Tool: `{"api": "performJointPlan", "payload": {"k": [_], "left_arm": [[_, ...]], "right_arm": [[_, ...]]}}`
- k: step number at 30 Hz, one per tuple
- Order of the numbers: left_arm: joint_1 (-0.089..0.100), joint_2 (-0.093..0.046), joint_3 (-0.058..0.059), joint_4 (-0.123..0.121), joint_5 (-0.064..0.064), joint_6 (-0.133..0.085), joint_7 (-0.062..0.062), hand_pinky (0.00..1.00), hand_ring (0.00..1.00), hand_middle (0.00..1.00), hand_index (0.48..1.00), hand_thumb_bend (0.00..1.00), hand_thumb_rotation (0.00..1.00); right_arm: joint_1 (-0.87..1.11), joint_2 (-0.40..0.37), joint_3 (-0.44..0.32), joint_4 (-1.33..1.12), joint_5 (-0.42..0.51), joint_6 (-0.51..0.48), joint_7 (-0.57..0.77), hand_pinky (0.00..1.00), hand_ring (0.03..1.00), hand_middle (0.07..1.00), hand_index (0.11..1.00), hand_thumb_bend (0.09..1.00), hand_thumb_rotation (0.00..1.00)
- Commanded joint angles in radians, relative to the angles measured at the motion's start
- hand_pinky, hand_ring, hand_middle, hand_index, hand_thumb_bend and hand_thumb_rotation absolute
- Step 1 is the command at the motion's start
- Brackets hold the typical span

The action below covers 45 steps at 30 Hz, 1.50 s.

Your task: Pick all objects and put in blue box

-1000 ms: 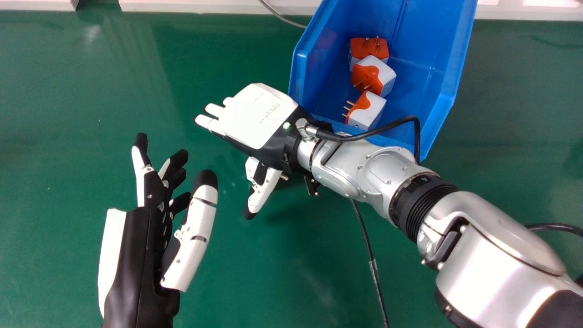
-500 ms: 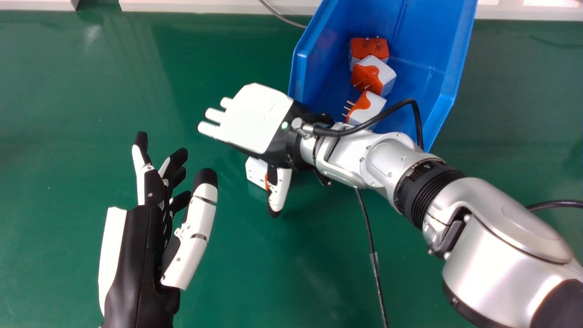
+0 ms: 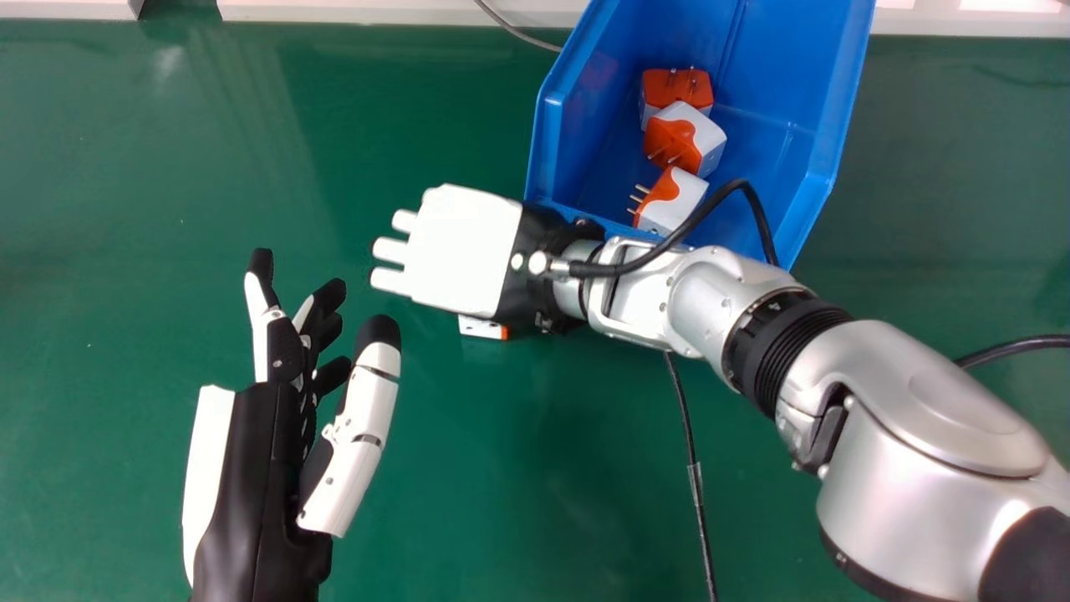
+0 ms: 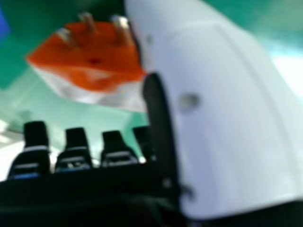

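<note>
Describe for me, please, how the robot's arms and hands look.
The right arm is rounded silver with a ribbed black ring and a black cable. The right hand has a white back. The left hand is black with white plates and black-tipped fingers.

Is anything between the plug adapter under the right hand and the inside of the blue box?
Yes, the near wall of the blue box, so the plug adapter would likely need lifting over it. No other object shows between them; the right hand covers part of that stretch.
</note>
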Motion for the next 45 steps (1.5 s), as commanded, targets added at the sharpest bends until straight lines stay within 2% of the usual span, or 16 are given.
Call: {"api": "performJointPlan", "payload": {"k": [1,3,4,5,6,7,8,9,10,11,12,15,19,27,32,45], "left_arm": [[0.011,-0.003,-0.015,-0.036,0.013,-0.007,0.008,0.88,0.93,0.93,0.950,0.31,0.74],[0.014,-0.005,-0.021,-0.040,0.017,-0.006,0.010,0.88,0.93,0.93,0.950,0.31,0.74],[0.015,-0.006,-0.024,-0.042,0.019,-0.005,0.011,0.88,0.93,0.93,0.950,0.31,0.74],[0.015,-0.006,-0.026,-0.044,0.021,-0.004,0.011,0.88,0.93,0.93,0.950,0.31,0.74],[0.016,-0.007,-0.029,-0.047,0.023,-0.001,0.012,0.88,0.93,0.93,0.950,0.31,0.74],[0.016,-0.008,-0.030,-0.049,0.024,0.001,0.011,0.88,0.93,0.93,0.950,0.31,0.74],[0.016,-0.008,-0.031,-0.049,0.024,0.002,0.011,0.88,0.93,0.93,0.950,0.30,0.74],[0.016,-0.007,-0.032,-0.049,0.025,0.003,0.012,0.88,0.93,0.93,0.950,0.30,0.74],[0.016,-0.007,-0.033,-0.049,0.026,0.003,0.012,0.88,0.93,0.93,0.950,0.30,0.74],[0.016,-0.007,-0.033,-0.050,0.027,0.005,0.012,0.88,0.93,0.93,0.950,0.30,0.74],[0.016,-0.007,-0.033,-0.052,0.029,0.006,0.012,0.88,0.93,0.93,0.951,0.30,0.74],[0.013,-0.006,-0.031,-0.051,0.029,0.009,0.011,0.88,0.93,0.93,0.951,0.30,0.74],[0.013,-0.005,-0.031,-0.054,0.032,0.010,0.013,0.89,0.93,0.93,0.951,0.30,0.74],[0.006,-0.005,-0.026,-0.042,0.024,0.003,0.015,0.89,0.93,0.93,0.951,0.30,0.74],[0.008,-0.004,-0.030,-0.046,0.028,0.005,0.015,0.88,0.93,0.93,0.951,0.30,0.74],[-0.014,-0.001,-0.011,-0.029,0.017,0.009,0.010,0.88,0.93,0.92,0.951,0.30,0.74]], "right_arm": [[-0.040,0.004,-0.003,0.004,0.007,-0.033,-0.042,0.69,0.791,0.812,0.745,0.599,0.05],[-0.044,0.003,-0.009,0.010,0.017,-0.059,-0.047,0.66,0.761,0.779,0.693,0.583,0.07],[-0.043,0.001,-0.009,0.014,0.017,-0.061,-0.055,0.60,0.690,0.734,0.644,0.570,0.05],[-0.042,0.000,-0.009,0.017,0.016,-0.061,-0.062,0.52,0.590,0.690,0.608,0.562,0.04],[-0.039,0.000,-0.008,0.020,0.015,-0.058,-0.073,0.37,0.423,0.626,0.557,0.550,0.03],[-0.034,-0.001,-0.005,0.022,0.011,-0.048,-0.085,0.27,0.317,0.586,0.523,0.542,0.02],[-0.030,-0.001,-0.006,0.024,0.011,-0.041,-0.090,0.21,0.246,0.485,0.503,0.535,0.03],[-0.024,0.000,-0.015,0.026,0.020,-0.038,-0.088,0.21,0.246,0.485,0.503,0.535,0.03],[-0.017,-0.001,-0.030,0.025,0.038,-0.045,-0.083,0.16,0.191,0.354,0.490,0.528,0.06],[-0.012,-0.001,-0.045,0.025,0.054,-0.053,-0.076,0.16,0.191,0.354,0.490,0.528,0.06],[-0.008,-0.002,-0.055,0.023,0.065,-0.061,-0.075,0.11,0.146,0.264,0.482,0.523,0.08],[-0.001,-0.005,-0.066,0.018,0.074,-0.076,-0.091,0.05,0.089,0.163,0.474,0.517,0.10],[0.014,-0.009,-0.092,0.015,0.097,-0.094,-0.101,0.03,0.064,0.112,0.469,0.514,0.11],[0.020,-0.016,-0.102,0.012,0.107,-0.091,-0.093,0.02,0.060,0.098,0.468,0.515,0.11],[0.025,-0.015,-0.125,0.005,0.128,-0.103,-0.076,0.02,0.059,0.100,0.468,0.515,0.11],[0.066,-0.017,-0.198,-0.026,0.211,-0.134,-0.036,0.02,0.059,0.113,0.470,0.516,0.12]]}}
